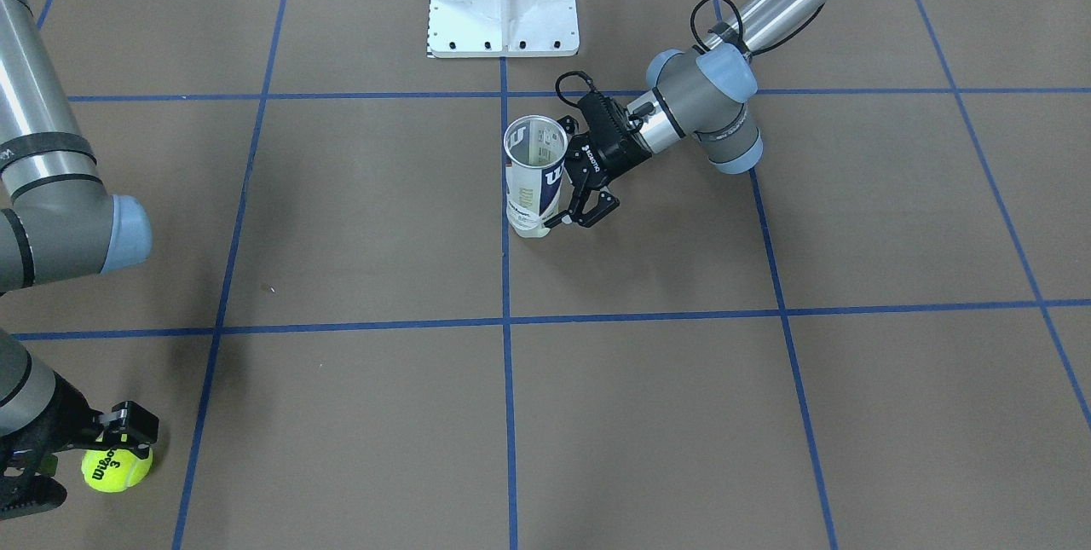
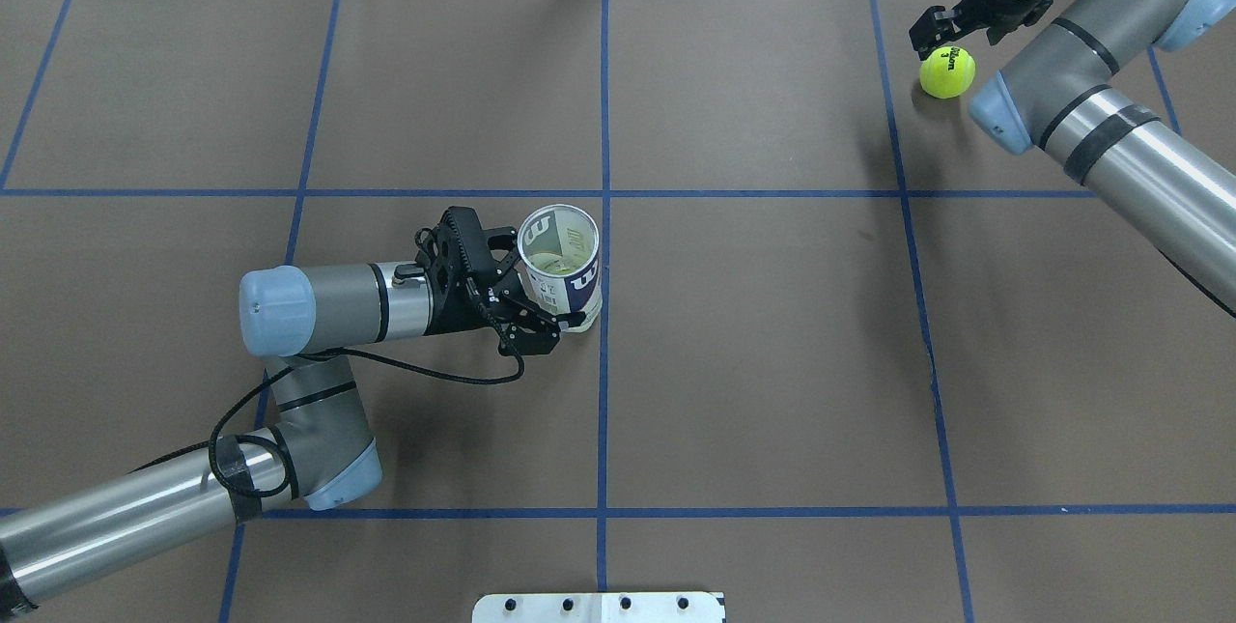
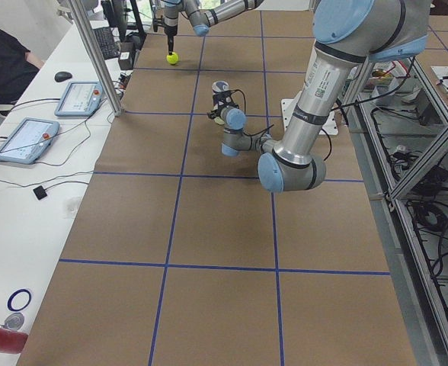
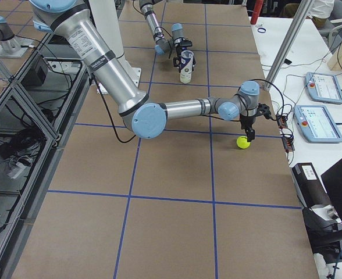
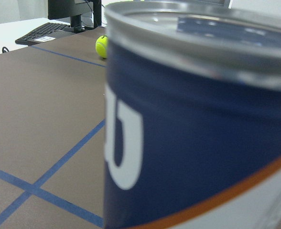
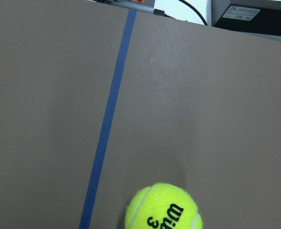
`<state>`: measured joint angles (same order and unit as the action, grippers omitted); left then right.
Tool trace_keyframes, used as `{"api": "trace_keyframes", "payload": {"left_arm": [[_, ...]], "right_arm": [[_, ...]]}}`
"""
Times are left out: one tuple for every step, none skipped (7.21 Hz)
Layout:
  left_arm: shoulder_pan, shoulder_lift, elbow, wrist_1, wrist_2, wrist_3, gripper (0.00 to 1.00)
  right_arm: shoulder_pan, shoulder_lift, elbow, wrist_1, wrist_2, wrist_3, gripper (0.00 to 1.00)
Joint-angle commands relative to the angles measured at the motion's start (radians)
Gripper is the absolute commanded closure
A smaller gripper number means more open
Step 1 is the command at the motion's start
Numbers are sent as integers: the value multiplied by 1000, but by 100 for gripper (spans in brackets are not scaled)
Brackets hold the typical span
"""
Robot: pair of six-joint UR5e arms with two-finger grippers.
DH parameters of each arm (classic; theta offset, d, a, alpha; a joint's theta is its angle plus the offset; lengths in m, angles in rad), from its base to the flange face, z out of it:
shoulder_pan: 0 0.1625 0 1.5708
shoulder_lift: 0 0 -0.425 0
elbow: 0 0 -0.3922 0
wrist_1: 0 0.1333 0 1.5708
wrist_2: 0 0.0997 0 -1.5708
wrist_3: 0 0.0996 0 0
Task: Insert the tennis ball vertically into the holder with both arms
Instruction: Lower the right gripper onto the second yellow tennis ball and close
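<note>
Your can (image 1: 535, 183) stands upright near the middle of the bench (image 1: 358, 217), beside a blue tape line (image 1: 505, 413); it is clear plastic with a navy and white label, a silver rim and an open mouth; the left tool (image 2: 529, 287) is open around it, one finger each side; the right tool (image 2: 941, 32), fingers apart, hovers over the yellow ball (image 1: 117, 466) at a bench corner.

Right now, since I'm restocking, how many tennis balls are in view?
1 for sure: the tennis ball lies on the table under the right claw. A yellowish shape inside the holder may be another.
</note>
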<state>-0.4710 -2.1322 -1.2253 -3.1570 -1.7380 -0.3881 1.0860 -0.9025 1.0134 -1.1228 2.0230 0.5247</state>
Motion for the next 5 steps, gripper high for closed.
{"api": "trace_keyframes", "payload": {"left_arm": [[0,0,1,0,0,0,1],[0,-6,0,2,0,0,1],[0,-12,0,6,0,0,1],[0,-12,1,11,0,0,1],[0,-14,4,12,0,2,1]], "right_arm": [[-9,-7,-15,9,-10,-2,2],[-12,-6,-16,9,-13,0,2],[-18,-4,-25,11,-35,0,2],[-26,-1,-39,12,-49,0,2],[-31,-1,-53,32,-52,0,2]]}}
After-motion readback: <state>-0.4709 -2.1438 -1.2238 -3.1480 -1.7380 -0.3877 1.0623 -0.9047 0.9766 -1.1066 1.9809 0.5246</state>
